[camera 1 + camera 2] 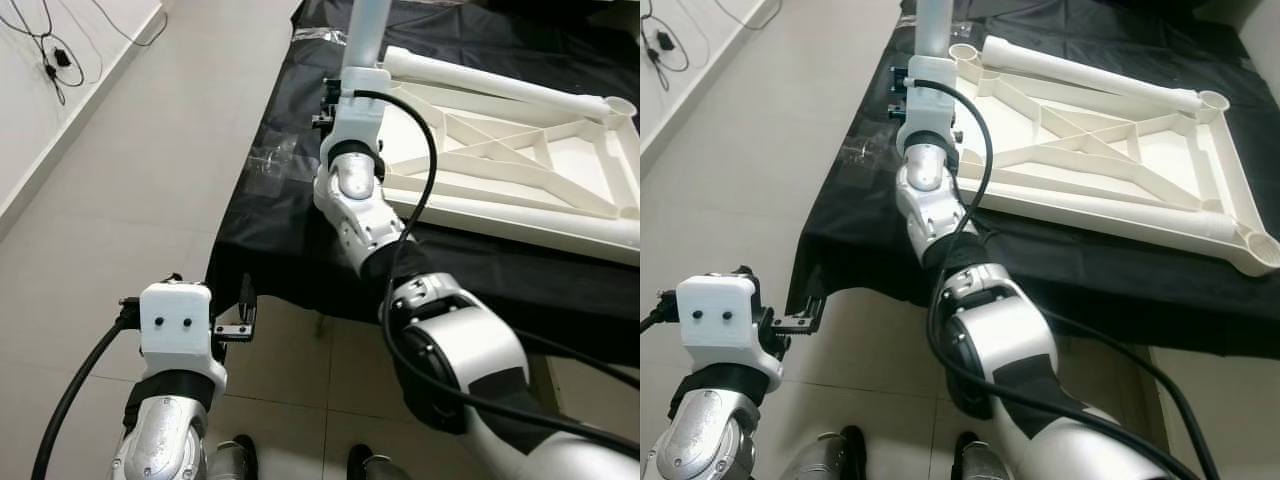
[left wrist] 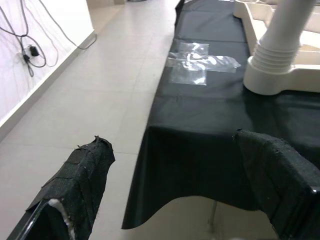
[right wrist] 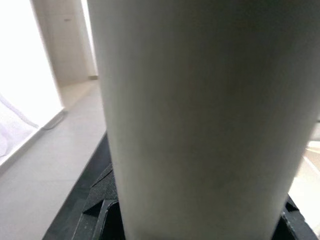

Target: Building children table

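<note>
The white tabletop (image 1: 1110, 150) lies underside-up on the black-draped surface (image 1: 1060, 270) at upper right, exposing its corner sockets, so the right gripper (image 1: 923, 75) clamps the upright table leg (image 1: 935, 25) at top centre, while the left gripper (image 2: 180, 185), fingers apart, hovers at lower left.

the white plastic tube leg (image 1: 368, 30) runs off the top edge; its lower end hides behind the right end effector (image 1: 335, 105), fingers unseen.

A black-covered table (image 1: 1060, 270) stands on the tiled floor (image 1: 130, 200). On it lie an upturned white tabletop (image 1: 1110, 150) and, left, clear tape (image 2: 197, 62)
</note>
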Controlling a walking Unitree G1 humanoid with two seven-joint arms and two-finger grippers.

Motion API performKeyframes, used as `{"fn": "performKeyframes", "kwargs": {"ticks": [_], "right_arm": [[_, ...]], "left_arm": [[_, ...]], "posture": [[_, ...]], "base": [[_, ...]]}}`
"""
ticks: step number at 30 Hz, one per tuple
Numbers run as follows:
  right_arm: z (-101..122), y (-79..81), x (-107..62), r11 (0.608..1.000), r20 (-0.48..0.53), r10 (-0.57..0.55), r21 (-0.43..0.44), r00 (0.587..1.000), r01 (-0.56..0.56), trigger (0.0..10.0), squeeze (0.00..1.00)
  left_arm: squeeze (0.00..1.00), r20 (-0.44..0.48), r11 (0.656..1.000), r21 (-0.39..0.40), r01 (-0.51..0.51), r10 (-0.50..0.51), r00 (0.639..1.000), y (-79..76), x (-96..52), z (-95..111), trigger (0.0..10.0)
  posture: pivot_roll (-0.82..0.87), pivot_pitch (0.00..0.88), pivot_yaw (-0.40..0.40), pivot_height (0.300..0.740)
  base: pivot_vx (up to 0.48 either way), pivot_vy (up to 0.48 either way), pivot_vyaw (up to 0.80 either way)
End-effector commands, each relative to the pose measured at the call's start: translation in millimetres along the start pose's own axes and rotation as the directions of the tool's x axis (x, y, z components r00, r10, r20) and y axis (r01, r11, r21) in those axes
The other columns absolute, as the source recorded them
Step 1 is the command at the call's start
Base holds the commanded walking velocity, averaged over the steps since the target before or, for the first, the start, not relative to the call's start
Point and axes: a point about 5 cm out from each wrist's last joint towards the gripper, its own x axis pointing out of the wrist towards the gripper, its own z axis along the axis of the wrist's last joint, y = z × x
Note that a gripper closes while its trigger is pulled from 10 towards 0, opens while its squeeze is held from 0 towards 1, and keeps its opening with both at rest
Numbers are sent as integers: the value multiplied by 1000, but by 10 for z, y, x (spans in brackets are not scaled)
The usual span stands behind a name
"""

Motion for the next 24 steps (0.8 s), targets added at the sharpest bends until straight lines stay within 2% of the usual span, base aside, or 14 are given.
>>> {"fn": "performKeyframes", "kwargs": {"ticks": [1, 2, 4, 5, 6, 11, 16, 24], "right_arm": [[-470, -285, -100, 978, -185, -209, -58, 960, 202, 10000, 0], [-470, -285, -100, 978, -185, -209, -58, 960, 202, 10000, 0], [-452, -273, -176, 923, -156, -374, -155, 914, 351, 10000, 0], [-452, -273, -176, 923, -156, -374, -155, 914, 351, 10000, 0], [-476, -219, -274, 884, -152, -460, -168, 875, 435, 10000, 0], [-524, -206, -345, 855, -178, -516, -156, 838, 494, 10000, 0], [-580, -250, -382, 802, -257, -596, -134, 761, 582, 10000, 0], [-598, -272, -400, 779, -307, -620, -128, 722, 614, 10000, 0]], "left_arm": [[0, -3, 1000, -5, -3, 3, 1000, 0, -13, -6, 10000], [0, -3, 1000, -5, -3, 3, 1000, 0, -13, -6, 10000], [0, -2, 1000, -4, -3, 3, 1000, 1, -6, -7, 10000], [0, -2, 1000, -4, -3, 3, 1000, 1, -6, -7, 10000], [0, 0, 1000, -3, 0, 0, 1000, -2, 7, -9, 10000], [0, 4, 1000, -2, 4, -4, 1000, -9, 20, -7, 10000], [0, 0, 1000, -3, 3, -3, 1000, -11, 13, -16, 10000], [0, 1, 1000, -1, 11, -11, 1000, -25, 17, -19, 10000]], "posture": [[32, 300, -64, 740], [32, 300, -64, 740], [35, 299, -60, 740], [35, 299, -60, 740], [38, 298, -55, 740], [39, 299, -56, 740], [46, 300, -52, 740], [43, 298, -47, 740]], "base": [[0, 0, 0], [0, 0, 0], [0, 0, 0], [0, 0, 0], [0, 0, 0], [0, 0, 0], [0, 0, 0], [0, 0, 0]]}}
